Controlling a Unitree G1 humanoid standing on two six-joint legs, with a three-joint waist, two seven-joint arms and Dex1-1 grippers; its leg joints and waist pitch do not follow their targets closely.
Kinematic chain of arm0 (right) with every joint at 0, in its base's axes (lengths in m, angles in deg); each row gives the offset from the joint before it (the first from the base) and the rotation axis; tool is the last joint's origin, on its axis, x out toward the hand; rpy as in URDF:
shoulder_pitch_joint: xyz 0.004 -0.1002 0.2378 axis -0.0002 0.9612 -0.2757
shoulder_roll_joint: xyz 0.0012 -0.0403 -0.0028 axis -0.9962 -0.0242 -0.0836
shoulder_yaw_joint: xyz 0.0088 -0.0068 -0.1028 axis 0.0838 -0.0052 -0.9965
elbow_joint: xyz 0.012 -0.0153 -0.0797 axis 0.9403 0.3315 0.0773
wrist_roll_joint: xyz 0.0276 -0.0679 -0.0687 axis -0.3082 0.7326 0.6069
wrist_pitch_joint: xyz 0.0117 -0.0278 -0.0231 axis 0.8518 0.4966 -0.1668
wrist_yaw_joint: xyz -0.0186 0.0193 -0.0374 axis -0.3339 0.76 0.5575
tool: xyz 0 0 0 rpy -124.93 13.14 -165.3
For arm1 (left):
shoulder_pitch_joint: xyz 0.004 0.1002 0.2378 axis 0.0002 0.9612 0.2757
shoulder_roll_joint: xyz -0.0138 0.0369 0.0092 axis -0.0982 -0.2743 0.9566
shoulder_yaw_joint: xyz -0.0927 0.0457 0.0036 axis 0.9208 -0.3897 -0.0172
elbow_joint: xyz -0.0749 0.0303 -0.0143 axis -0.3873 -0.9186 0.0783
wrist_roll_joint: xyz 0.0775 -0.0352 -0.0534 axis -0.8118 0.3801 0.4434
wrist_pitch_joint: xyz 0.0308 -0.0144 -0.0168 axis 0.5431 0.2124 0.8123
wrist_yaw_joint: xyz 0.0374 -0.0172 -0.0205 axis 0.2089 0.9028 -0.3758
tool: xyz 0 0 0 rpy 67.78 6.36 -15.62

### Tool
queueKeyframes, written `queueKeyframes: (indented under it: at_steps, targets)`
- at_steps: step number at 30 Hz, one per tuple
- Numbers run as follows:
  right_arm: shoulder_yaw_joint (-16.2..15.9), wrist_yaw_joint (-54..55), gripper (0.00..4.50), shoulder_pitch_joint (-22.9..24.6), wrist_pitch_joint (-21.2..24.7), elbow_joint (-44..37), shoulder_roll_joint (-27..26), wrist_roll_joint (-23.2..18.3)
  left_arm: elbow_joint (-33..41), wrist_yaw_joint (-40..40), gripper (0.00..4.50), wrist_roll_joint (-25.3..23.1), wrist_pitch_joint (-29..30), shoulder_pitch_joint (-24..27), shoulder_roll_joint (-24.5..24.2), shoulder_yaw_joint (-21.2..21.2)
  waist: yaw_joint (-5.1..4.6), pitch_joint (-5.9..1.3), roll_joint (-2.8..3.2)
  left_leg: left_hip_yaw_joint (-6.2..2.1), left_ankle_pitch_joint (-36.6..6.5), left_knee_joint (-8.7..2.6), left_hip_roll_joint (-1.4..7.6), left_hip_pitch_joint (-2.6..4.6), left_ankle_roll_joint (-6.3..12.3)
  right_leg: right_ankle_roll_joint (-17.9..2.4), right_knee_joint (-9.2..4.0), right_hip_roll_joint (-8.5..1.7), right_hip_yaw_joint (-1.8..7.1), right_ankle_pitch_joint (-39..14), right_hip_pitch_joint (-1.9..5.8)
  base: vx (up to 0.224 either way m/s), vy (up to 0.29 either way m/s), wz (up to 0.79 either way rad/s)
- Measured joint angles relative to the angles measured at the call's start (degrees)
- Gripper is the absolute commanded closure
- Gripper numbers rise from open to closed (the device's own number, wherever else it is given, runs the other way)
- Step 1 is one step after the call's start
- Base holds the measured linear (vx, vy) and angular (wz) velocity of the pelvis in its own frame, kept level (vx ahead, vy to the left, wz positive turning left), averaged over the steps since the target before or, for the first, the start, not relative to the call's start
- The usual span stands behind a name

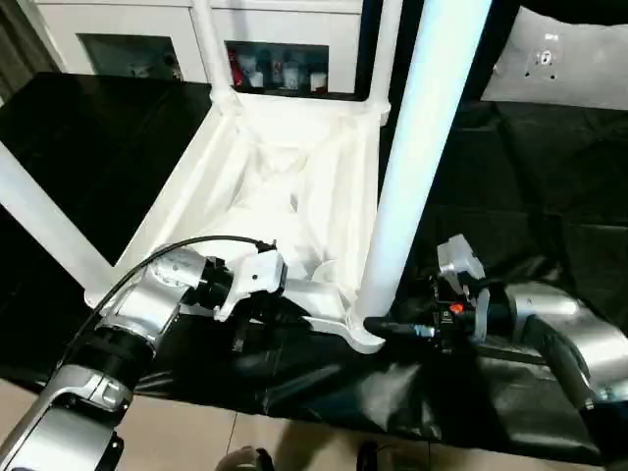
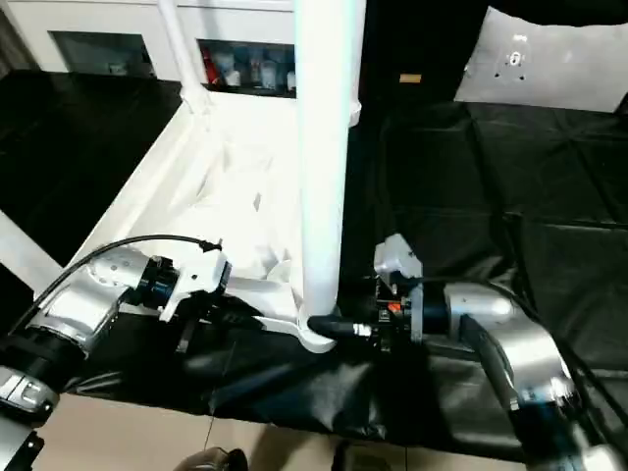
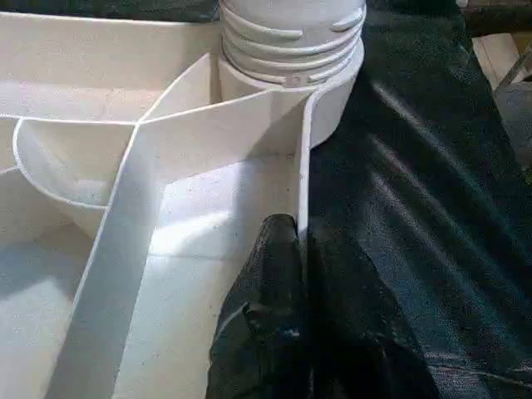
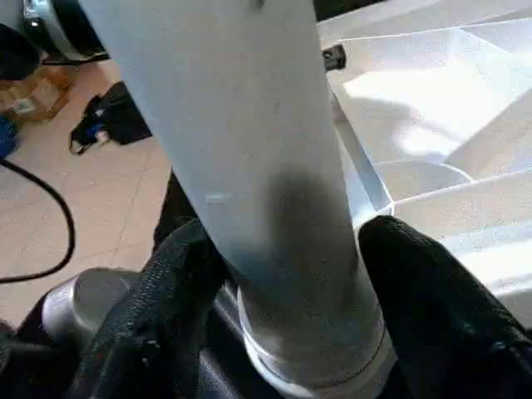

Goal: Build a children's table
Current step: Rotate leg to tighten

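Black cloth point(image 1: 549, 177) covers the work surface. The upturned table point(image 1: 285, 186) lies between my grippers. My left gripper point(image 3: 303, 274) is pinched onto its side wall. My right gripper point(image 4: 287, 274) straddles the upright leg point(image 1: 417, 147) just above the corner socket point(image 1: 365, 336); whether it grips, I cannot tell.

We can read no text, label, brand or number anywhere here. The bottles in the cabinet point(image 1: 280, 69) carry coloured labels, but their print is too small for us to make out.
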Motion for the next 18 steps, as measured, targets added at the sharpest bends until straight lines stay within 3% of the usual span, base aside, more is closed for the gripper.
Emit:
queueKeyframes:
  at_steps: [6,13,16,18]
  targets:
    - [-0.3,-1.2,2.24,-0.9,0.3,1.2,-0.1,0.1,0.3,0.1,4.50,0.0,0.8,0.0,0.1,0.0,0.08,0.00,0.00,0.01,0.0,-0.01,0.00,-0.01,0.01,-0.1,0.00,0.00,0.00,0.0,-0.01,0.000,0.000,0.00]
    - [0.1,2.1,2.44,1.3,0.7,-2.1,-1.9,0.7,3.6,-0.3,4.50,0.2,6.8,1.2,0.2,1.0,-0.33,0.02,0.01,0.02,0.0,-0.11,0.00,-0.01,-0.03,0.0,0.00,0.01,0.01,0.0,-0.08,0.000,0.000,0.00]
    - [1.4,8.0,2.46,2.7,1.8,-4.0,-4.2,2.0,4.9,-3.9,4.50,-0.1,10.0,2.0,0.7,1.8,-0.89,0.03,0.02,0.03,0.0,-0.14,0.00,0.06,-0.07,0.1,0.00,0.02,0.02,-0.1,0.05,0.000,0.000,0.00]
    - [2.8,14.9,2.47,2.8,3.0,-4.3,-7.5,3.6,5.6,-8.1,4.50,-0.9,12.8,2.4,2.0,3.3,-2.01,0.09,0.04,0.02,0.0,-0.11,-0.02,0.24,-0.10,0.1,-0.03,0.03,0.01,-0.1,0.19,0.000,0.000,0.00]
